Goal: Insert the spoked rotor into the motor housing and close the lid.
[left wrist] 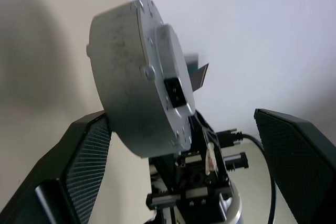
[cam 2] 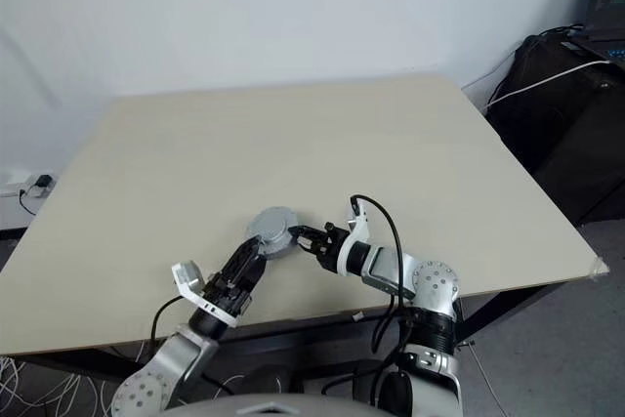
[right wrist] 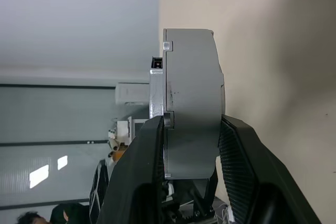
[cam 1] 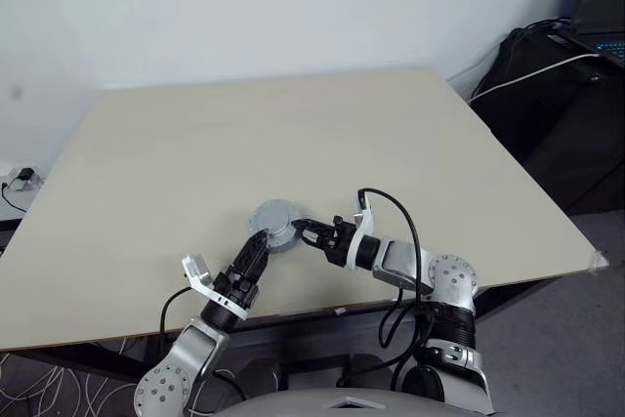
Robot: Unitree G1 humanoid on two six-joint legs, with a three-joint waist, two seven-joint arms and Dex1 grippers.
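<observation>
Motor housing [cam 1: 276, 223], a round silver-grey metal drum, held above the beige table [cam 1: 293, 144] near its front edge.
Right gripper [cam 1: 305, 231] grasps it across its flat faces; left gripper [cam 1: 256, 253] spread wide, one finger beside it.

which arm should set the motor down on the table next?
Left. The right hand already clamps the closed grey motor by both flat faces, above the table. The left hand is open around it, about to take it.

The motor housing [cam 1: 275, 223] sits above the table [cam 1: 293, 144], between both end effectors, near its front edge.
</observation>
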